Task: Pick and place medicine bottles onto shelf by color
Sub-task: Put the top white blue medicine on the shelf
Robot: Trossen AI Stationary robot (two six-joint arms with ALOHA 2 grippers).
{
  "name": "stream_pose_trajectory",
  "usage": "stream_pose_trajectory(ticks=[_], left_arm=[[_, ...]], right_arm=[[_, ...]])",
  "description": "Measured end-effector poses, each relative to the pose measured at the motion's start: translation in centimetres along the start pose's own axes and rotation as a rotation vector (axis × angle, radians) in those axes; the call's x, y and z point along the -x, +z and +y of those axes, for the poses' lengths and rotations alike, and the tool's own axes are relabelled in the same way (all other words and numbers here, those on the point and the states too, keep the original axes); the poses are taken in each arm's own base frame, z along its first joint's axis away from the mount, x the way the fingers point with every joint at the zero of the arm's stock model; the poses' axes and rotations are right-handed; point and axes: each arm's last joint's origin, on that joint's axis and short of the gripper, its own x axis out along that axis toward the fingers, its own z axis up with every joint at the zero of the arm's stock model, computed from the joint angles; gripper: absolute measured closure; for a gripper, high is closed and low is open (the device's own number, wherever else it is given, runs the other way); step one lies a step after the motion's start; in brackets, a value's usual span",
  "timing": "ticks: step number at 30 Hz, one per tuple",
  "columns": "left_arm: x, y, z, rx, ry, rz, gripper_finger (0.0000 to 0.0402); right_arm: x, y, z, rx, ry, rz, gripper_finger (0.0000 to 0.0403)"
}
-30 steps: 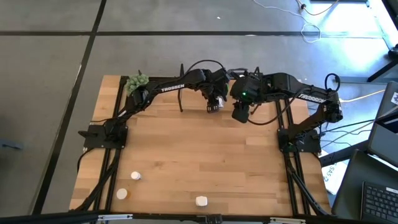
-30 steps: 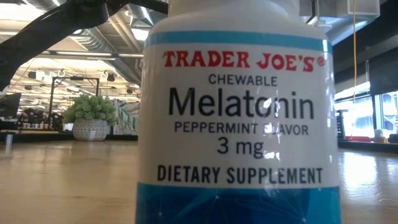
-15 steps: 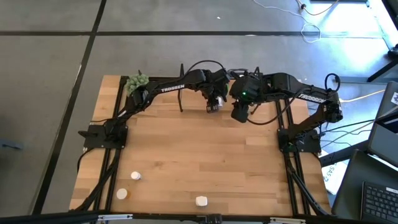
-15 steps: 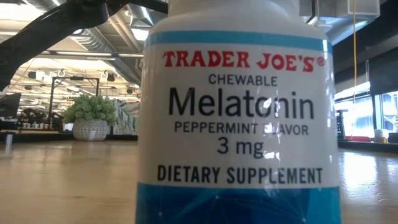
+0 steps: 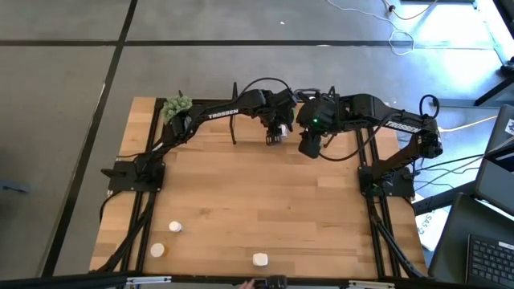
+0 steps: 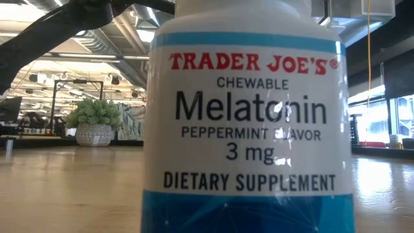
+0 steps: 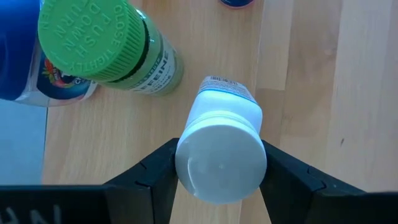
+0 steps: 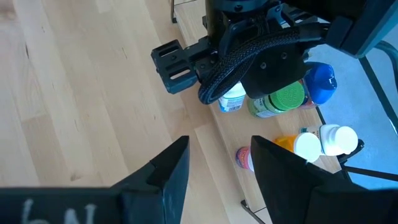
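My left gripper (image 5: pixel 275 136) reaches to the far middle of the table and is open around a white medicine bottle (image 7: pixel 221 146) with a white cap and a blue-banded label. That bottle stands on the light-wood shelf (image 8: pixel 217 140), beside a green-capped bottle (image 7: pixel 93 40) and a blue-capped one (image 8: pixel 320 81). Pink (image 8: pixel 244 158), orange (image 8: pixel 286 144) and white-capped (image 8: pixel 339 138) bottles stand farther along the shelf. My right gripper (image 8: pixel 221 168) hovers open just to the right of the left one, holding nothing. My left gripper has the white bottle's cap (image 7: pixel 186 163) between the two open fingers. The fingers come slanting down from above. The bottle stands upright with its base (image 7: pixel 227 84) on the shelf board.
Three white-capped bottles stand near the table's front edge (image 5: pixel 174 228) (image 5: pixel 157 250) (image 5: pixel 259 259); the last fills the low view (image 6: pixel 249 129). A green plant ball (image 5: pixel 178 106) sits at the far left corner. Thin black uprights (image 8: pixel 174 9) end the shelf.
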Motion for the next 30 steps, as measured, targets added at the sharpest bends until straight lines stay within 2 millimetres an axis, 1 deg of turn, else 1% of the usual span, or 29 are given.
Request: stream_pose_trajectory(ticks=[9,21,26,30], left_arm=[[0.00,0.00,0.00,0.004,-0.001,0.000,0.0212],[-0.03,-0.03,0.07,-0.008,0.025,0.008,0.0161],[0.01,0.02,0.16,-0.019,0.044,0.006,0.0157],[0.53,0.17,0.26,-0.025,0.048,-0.001,0.0156]], right_arm=[[0.00,0.00,0.00,0.000,0.000,0.000,0.0230],[0.00,0.00,0.00,0.001,0.000,0.000,0.0230],[0.00,0.00,0.00,0.001,0.000,0.000,0.0230],[-0.01,0.00,0.00,0.001,0.000,0.000,0.0230]])
